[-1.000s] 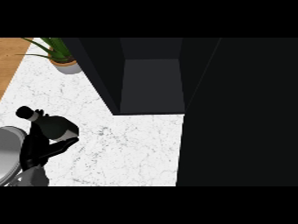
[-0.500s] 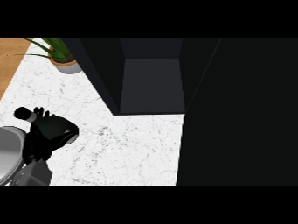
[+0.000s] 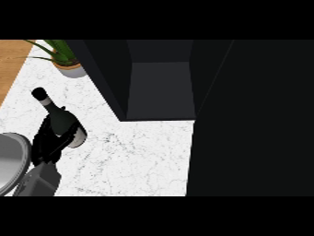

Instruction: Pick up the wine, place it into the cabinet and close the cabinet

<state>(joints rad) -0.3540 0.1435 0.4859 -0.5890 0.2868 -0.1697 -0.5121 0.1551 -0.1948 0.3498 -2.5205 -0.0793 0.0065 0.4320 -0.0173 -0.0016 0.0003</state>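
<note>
Wine bottle up and tilted, cabinet standing open.

The wine bottle (image 3: 62,120) is dark glass with a pale band just under its black cap; it leans with the neck pointing up and to the left over the white marbled top, its lower body partly hidden. To its right the dark cabinet (image 3: 160,87) stands open, showing a grey inner floor and dark side walls, the bottle well apart from its opening.
</note>
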